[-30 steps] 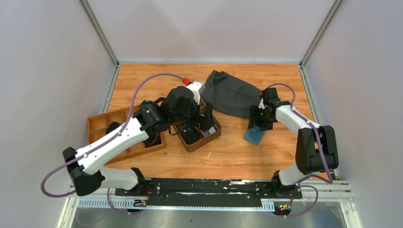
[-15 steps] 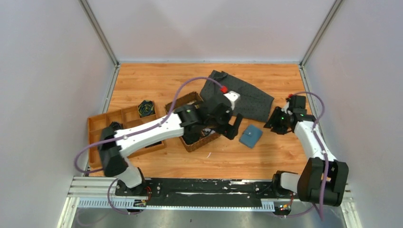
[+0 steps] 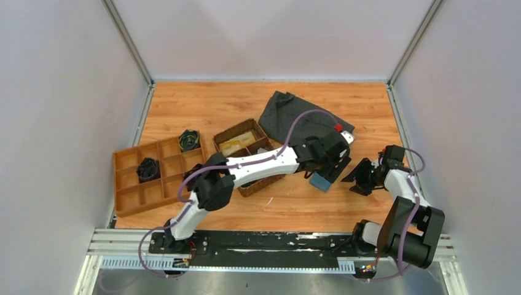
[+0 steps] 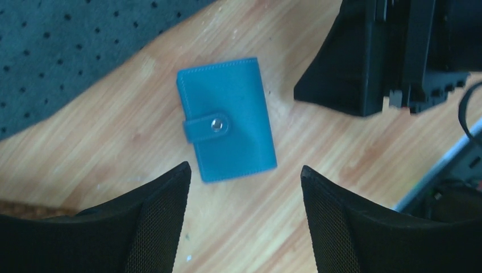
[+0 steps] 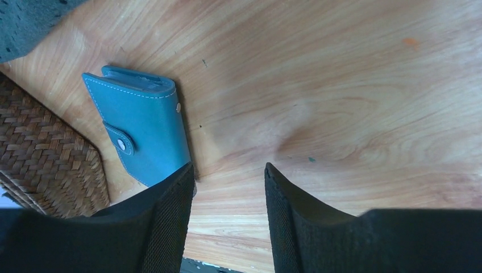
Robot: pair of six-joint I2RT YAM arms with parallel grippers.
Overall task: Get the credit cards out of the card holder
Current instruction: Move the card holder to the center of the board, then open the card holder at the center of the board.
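Observation:
The card holder (image 3: pixel 319 182) is a small blue wallet that lies flat and closed on the wooden table, its snap strap fastened. It also shows in the left wrist view (image 4: pixel 226 128) and the right wrist view (image 5: pixel 139 128). No credit cards are in view. My left gripper (image 3: pixel 335 167) hovers over the holder, open and empty, with the holder just ahead of its tips (image 4: pixel 244 170). My right gripper (image 3: pixel 355 178) is open and empty, low over the table just right of the holder, its left finger (image 5: pixel 170 210) beside the holder's edge.
A dark grey dotted cloth (image 3: pixel 301 117) lies behind the holder. A brown woven basket (image 3: pixel 236 140) sits left of it, partly under my left arm. A wooden divided tray (image 3: pixel 132 195) with dark objects stands at the far left. Grey walls enclose the table.
My right gripper let go of the holder and drew back to the right. The holder now lies flat. My left arm swung from the basket across to above the holder.

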